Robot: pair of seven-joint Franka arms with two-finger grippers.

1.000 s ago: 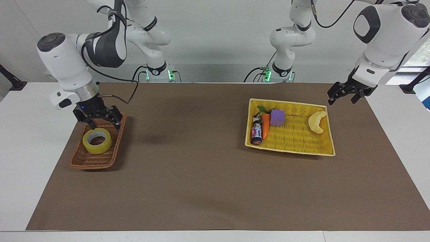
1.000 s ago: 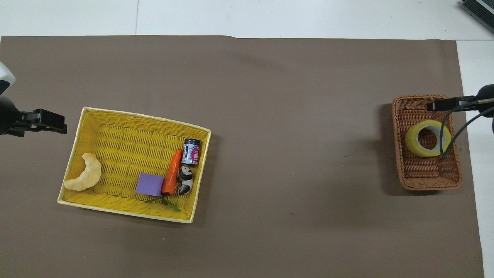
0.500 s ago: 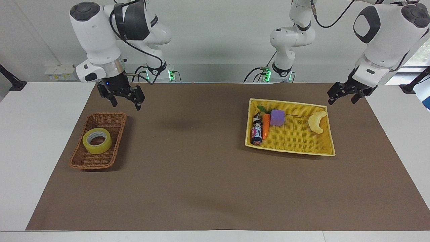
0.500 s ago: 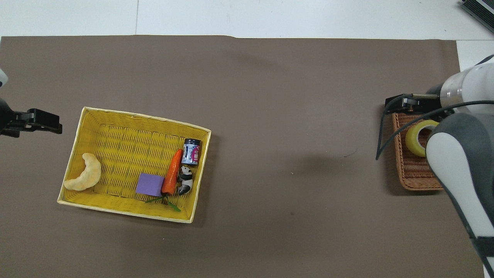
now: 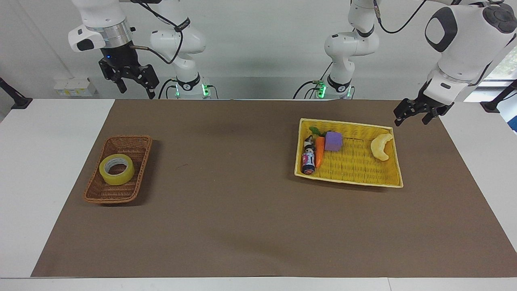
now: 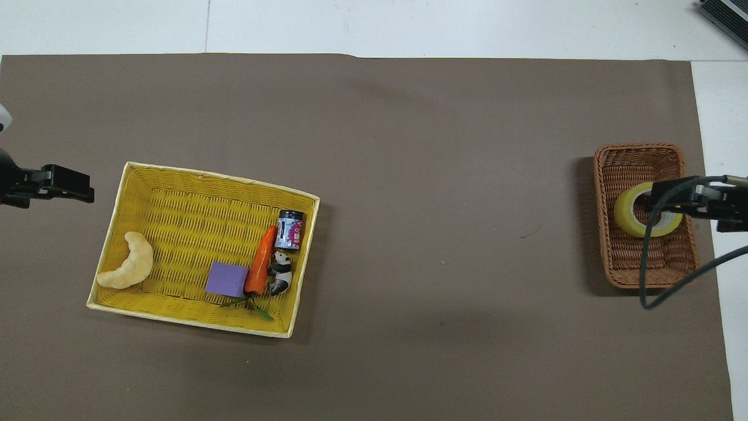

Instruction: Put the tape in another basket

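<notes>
1. The wide roll of translucent yellow packing tape with a pale core (image 5: 117,169) lies flat inside the small, narrow dark brown woven wicker basket (image 5: 135,142), at the left of the facing view and the right of the overhead view. Nothing touches it.

2. The large bright yellow woven tray basket (image 5: 351,171), at the centre right of the facing view, holds a pale crescent-shaped toy (image 5: 381,146), a purple block (image 5: 333,141), an orange toy carrot (image 5: 319,151), a small printed can (image 5: 309,161) and a little panda figure (image 5: 309,141). There is no tape in it.

3. The right gripper (image 5: 135,85) hangs high in the upper left of the facing view, over the table's edge by the robots, well clear of the wicker basket. Its fingers are spread and carry nothing. In the overhead view it overlaps the tape only because it is raised.

4. The left gripper (image 5: 410,114) waits at the upper right of the facing view, just beside the yellow tray's corner, fingers apart and empty.

5. Judgement: with the roll resting in the wicker basket and both grippers empty, the transfer looks finished.

6. Should the roll instead be meant for the yellow tray, every step would remain.
</notes>
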